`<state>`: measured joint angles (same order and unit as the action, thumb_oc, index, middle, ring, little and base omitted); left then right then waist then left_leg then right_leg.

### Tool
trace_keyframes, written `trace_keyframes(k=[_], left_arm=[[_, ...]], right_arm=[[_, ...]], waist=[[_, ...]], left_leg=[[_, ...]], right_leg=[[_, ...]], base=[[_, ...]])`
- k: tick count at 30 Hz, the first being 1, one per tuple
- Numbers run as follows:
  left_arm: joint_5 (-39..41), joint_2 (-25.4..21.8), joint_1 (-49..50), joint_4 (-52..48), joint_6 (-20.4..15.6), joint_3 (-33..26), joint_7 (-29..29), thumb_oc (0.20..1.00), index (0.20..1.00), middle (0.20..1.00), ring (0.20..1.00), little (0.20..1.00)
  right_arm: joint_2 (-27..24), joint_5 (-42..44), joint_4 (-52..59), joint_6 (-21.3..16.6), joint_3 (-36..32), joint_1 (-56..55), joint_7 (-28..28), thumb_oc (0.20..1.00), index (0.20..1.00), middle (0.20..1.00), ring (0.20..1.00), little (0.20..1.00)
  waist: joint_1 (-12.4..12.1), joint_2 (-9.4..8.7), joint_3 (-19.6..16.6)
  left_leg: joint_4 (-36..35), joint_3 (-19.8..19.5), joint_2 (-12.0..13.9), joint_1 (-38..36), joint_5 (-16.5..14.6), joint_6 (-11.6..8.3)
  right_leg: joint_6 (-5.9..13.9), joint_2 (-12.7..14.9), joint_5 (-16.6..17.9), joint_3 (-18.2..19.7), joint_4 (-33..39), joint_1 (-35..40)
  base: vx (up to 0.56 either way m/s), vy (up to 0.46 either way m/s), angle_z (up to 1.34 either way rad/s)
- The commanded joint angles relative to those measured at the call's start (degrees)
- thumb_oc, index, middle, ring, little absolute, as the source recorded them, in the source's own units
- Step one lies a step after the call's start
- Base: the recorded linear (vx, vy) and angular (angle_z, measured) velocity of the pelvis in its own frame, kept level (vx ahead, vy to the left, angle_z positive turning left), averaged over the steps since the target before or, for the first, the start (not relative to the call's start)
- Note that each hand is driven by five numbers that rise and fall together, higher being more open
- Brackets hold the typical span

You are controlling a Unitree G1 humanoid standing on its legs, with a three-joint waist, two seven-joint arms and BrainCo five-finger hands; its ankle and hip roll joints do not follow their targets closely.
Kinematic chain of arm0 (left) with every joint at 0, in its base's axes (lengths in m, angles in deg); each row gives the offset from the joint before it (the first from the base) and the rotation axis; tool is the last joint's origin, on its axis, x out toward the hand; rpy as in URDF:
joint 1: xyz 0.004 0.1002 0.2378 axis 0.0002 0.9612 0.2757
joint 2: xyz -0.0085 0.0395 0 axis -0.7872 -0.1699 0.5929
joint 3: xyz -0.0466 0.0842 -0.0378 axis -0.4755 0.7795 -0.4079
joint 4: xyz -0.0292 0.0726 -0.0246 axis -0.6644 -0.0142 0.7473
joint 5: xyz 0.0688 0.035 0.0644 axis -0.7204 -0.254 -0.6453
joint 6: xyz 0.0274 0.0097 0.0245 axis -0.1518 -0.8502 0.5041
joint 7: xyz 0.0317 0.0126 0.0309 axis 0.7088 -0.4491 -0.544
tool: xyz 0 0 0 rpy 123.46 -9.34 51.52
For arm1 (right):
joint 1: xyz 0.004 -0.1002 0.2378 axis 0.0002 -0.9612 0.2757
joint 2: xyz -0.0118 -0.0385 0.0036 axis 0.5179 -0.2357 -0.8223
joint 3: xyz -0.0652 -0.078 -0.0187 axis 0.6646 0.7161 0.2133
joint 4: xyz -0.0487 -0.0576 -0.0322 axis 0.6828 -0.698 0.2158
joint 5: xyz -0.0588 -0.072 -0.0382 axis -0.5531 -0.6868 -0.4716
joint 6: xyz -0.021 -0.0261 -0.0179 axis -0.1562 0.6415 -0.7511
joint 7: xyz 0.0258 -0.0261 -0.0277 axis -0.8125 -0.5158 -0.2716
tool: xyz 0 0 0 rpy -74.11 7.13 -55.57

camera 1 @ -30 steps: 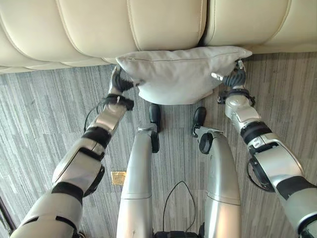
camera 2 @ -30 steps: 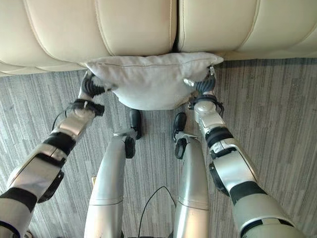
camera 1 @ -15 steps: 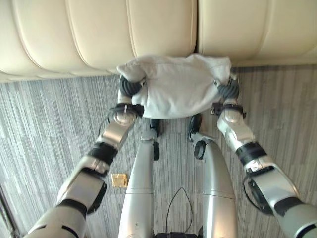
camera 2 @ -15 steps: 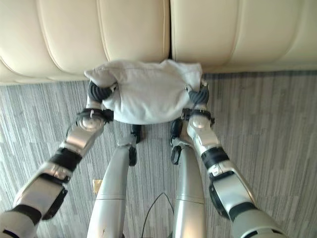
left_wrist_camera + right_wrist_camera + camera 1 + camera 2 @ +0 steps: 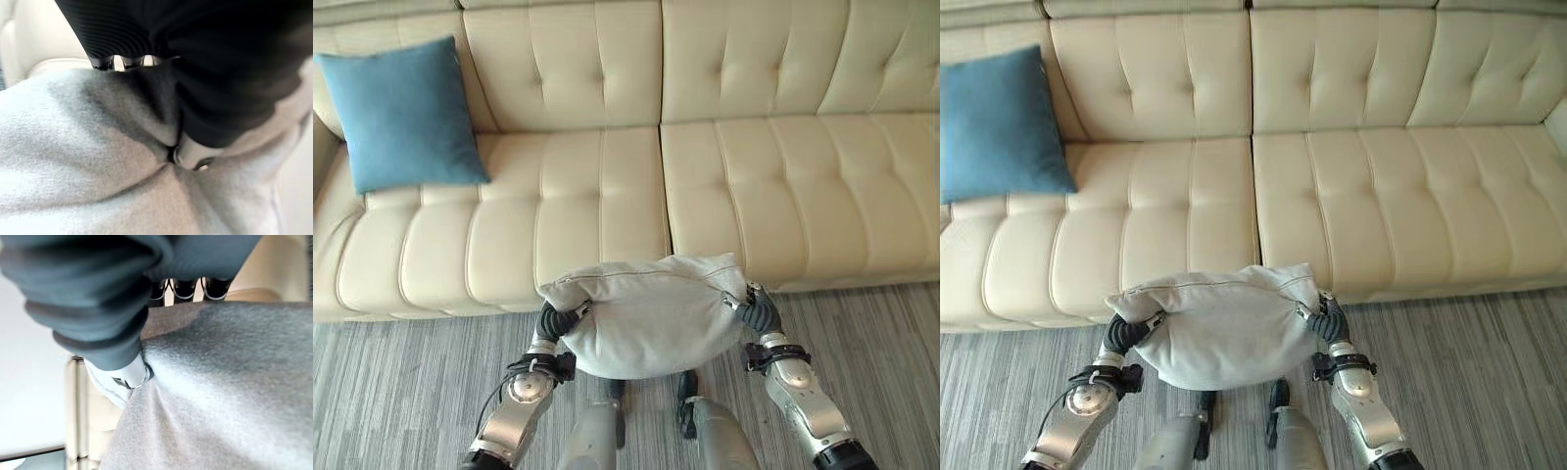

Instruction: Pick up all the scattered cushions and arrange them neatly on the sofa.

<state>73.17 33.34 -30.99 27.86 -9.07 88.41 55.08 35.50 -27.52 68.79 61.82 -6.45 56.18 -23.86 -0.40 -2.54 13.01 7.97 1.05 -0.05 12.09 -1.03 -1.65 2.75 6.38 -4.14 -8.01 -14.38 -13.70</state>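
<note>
Grey cushion looks soft and light; left hand and right hand squeeze its two ends.

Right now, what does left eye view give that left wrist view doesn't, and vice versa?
Left eye view alone: the cream sofa, a blue cushion leaning at its left end, the striped carpet, and the right hand on the grey cushion's right end. Left wrist view alone: a close look at the thumb dug into a fold of the cloth. Both: the grey cushion gripped by the left hand.
</note>
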Motion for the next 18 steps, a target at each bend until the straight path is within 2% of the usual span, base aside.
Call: trace_keyframes(k=[1,6,8,11,13,14,16,18], left_arm=[[1.22,-0.84,-4.40,-3.50,-5.32,-3.23,-1.28,0.200,0.200,0.200,0.200,0.200],[0.53,-2.12,-1.89,-5.17,-5.12,-5.38,-1.54,0.200,0.200,0.200,0.200,0.200],[0.16,-2.86,-0.85,-6.54,-5.29,-6.89,-1.39,0.200,0.200,0.200,0.200,0.200],[0.25,-3.51,-0.05,-7.00,-5.31,-8.01,-1.62,0.200,0.200,0.200,0.200,0.200],[0.18,-3.50,0.56,-7.12,-5.41,-8.38,-1.68,0.200,0.200,0.200,0.200,0.200],[0.48,-3.42,1.17,-7.25,-5.29,-8.54,-1.64,0.200,0.200,0.200,0.200,0.200],[0.48,-3.10,1.46,-7.16,-5.10,-8.53,-1.80,0.200,0.200,0.200,0.200,0.200],[0.25,-2.55,1.44,-6.99,-5.17,-8.38,-1.85,0.200,0.200,0.200,0.200,0.200]], right_arm=[[-0.47,-0.07,5.16,-4.52,-1.07,3.79,-2.88,0.200,0.200,0.200,0.200,0.200],[0.05,0.07,7.20,-4.43,-1.82,3.45,-3.49,0.200,0.200,0.200,0.200,0.200],[0.19,0.38,8.46,-4.66,-2.18,3.46,-3.97,0.200,0.200,0.200,0.200,0.200],[0.62,0.88,9.34,-4.80,-2.26,3.41,-4.35,0.200,0.200,0.200,0.200,0.200],[1.09,0.79,10.23,-4.82,-2.02,3.16,-4.58,0.200,0.200,0.200,0.200,0.200],[0.77,0.78,10.36,-4.84,-1.57,3.52,-4.67,0.200,0.200,0.200,0.200,0.200],[-0.04,0.91,11.11,-4.84,-1.57,3.54,-4.62,0.200,0.200,0.200,0.200,0.200],[-0.29,0.89,11.38,-4.88,-1.71,3.21,-4.58,0.200,0.200,0.200,0.200,0.200]], waist=[[0.24,-0.47,-3.83],[-1.44,-0.88,-5.88],[-2.42,-0.78,-6.50],[-2.50,-0.72,-6.68],[-2.34,-0.51,-6.57],[-1.89,-0.24,-6.51],[-0.54,-0.02,-6.14],[0.12,0.52,-5.81]], left_leg=[[5.40,-0.26,-0.85,3.13,-5.25,0.32],[7.38,1.32,-0.59,0.21,-8.43,1.98],[7.99,1.92,-0.61,-0.82,-9.60,2.88],[7.19,2.28,-0.98,-1.91,-9.70,4.00],[5.82,2.40,-0.94,-4.08,-9.49,4.37],[3.83,2.68,-0.75,-5.98,-9.32,4.40],[1.16,1.79,-1.33,-9.08,-9.39,4.10],[0.57,1.00,-1.47,-10.67,-9.84,3.90]], right_leg=[[4.02,0.26,0.71,-0.95,7.71,4.77],[6.03,1.17,2.06,1.49,8.36,8.58],[7.50,1.82,3.79,2.59,6.52,8.33],[8.04,2.12,5.46,3.73,1.83,5.90],[7.48,1.43,5.49,3.52,0.31,4.33],[7.04,0.70,5.64,2.71,1.61,2.14],[7.35,-0.41,7.22,1.09,6.72,-2.81],[7.52,-1.21,7.82,0.59,8.80,-3.86]], base=[[0.22,0.099,-0.13],[0.18,0.160,-0.16],[0.12,0.183,-0.37],[0.10,0.158,-0.36],[0.18,0.106,-0.35],[0.25,0.060,-0.37],[0.33,0.033,-0.28],[0.23,0.006,-0.15]])
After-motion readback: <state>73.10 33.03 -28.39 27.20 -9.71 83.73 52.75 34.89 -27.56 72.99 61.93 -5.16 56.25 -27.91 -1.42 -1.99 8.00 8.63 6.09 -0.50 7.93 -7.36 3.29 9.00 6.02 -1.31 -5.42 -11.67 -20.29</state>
